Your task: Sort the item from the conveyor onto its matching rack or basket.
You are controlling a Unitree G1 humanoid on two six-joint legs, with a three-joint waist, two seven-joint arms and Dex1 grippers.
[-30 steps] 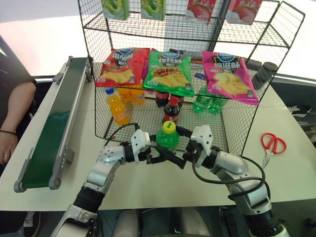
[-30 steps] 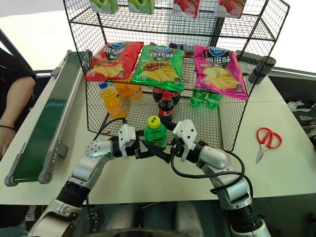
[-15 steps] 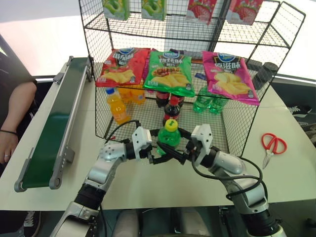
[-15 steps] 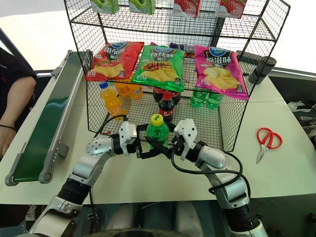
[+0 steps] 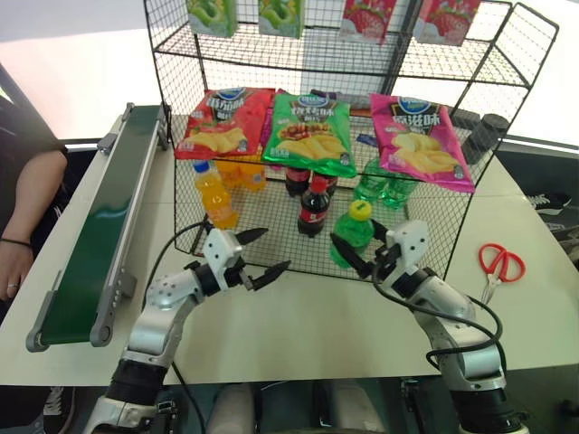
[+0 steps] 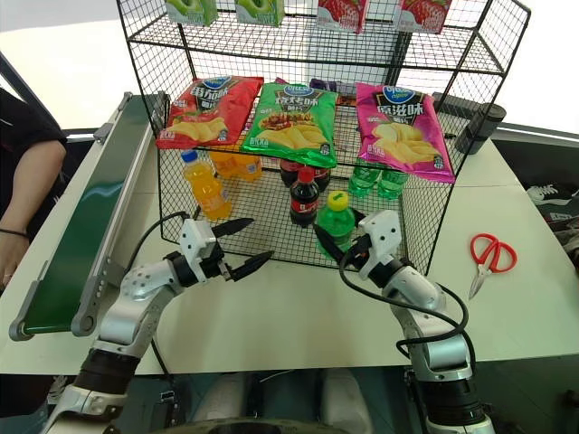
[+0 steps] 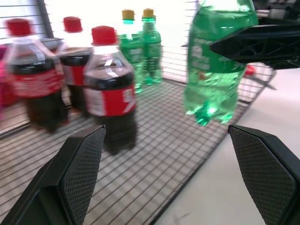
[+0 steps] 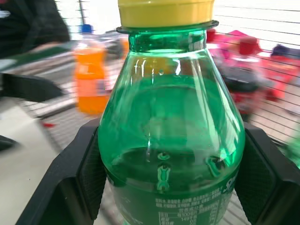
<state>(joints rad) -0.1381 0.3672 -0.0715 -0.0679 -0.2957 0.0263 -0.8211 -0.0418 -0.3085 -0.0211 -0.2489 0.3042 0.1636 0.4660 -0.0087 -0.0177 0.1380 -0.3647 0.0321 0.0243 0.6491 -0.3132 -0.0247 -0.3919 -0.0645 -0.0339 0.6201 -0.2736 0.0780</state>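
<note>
Green soda bottle (image 5: 355, 233) with yellow cap, upright, clamped between the two black fingers of the right pincer (image 5: 359, 256) and held just at the low front wall of the rack's bottom tier (image 5: 271, 237), above the tabletop (image 5: 298, 316). Fine white print near the foot of its green label, too small to read. Left pincer (image 5: 257, 254) spread wide, nothing between its fingers, well apart from the bottle, above the tabletop in front of the rack.

Inside the wire-floored bottom tier: an orange drink bottle (image 5: 213, 194) with blue cap near the left front, more orange bottles (image 5: 244, 172) behind it; dark cola bottles (image 5: 313, 206) with red caps and red labels in the middle; two more green bottles (image 5: 382, 188) with yellow caps toward the right rear.

On the slanted middle shelf, three crisp bags side by side: red (image 5: 223, 122), green (image 5: 312, 133) and pink (image 5: 422, 142), each with a blue oval brand mark and Chinese characters at the top, not legible here. On the top shelf, green cartons (image 5: 244, 15) at left, pink strawberry-printed cartons (image 5: 407, 18) at right.

Dark-green conveyor (image 5: 95, 231) along the left of the tabletop, belt bare. Red-handled scissors (image 5: 497, 267) on the tabletop right of the rack. A person's arm (image 5: 23, 221) at the far left edge, beside the conveyor.
</note>
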